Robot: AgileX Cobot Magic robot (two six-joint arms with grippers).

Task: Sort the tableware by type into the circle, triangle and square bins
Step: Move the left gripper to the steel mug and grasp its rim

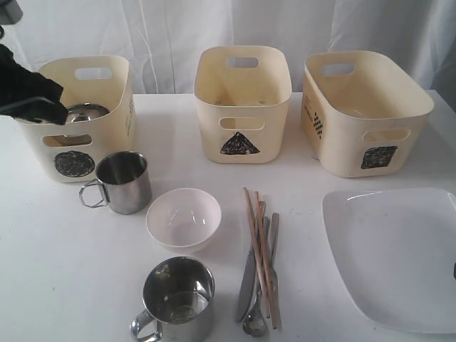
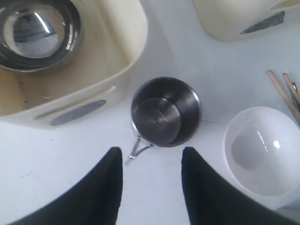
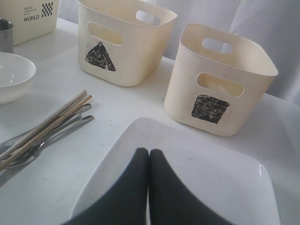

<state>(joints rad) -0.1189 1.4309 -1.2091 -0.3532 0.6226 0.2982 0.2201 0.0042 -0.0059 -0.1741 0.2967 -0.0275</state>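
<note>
A steel bowl (image 1: 85,112) lies inside the circle bin (image 1: 114,85). My left gripper (image 2: 151,152) hangs open and empty above the table, still well away from the handle of a steel mug (image 2: 166,112) that stands in front of that bin. The small white bowl (image 1: 183,217) sits mid-table and a second steel mug (image 1: 178,299) stands at the front edge. Wooden chopsticks (image 1: 258,242) lie across the steel knife, fork and spoon (image 1: 251,285). My right gripper (image 3: 148,152) is shut with nothing in it, over the large white plate (image 3: 211,178).
The triangle bin (image 1: 242,142) stands at the back middle and the square bin (image 1: 356,142) at the back right, both showing nothing inside. A white curtain hangs behind them. My left arm (image 1: 28,89) hovers over the circle bin's left rim.
</note>
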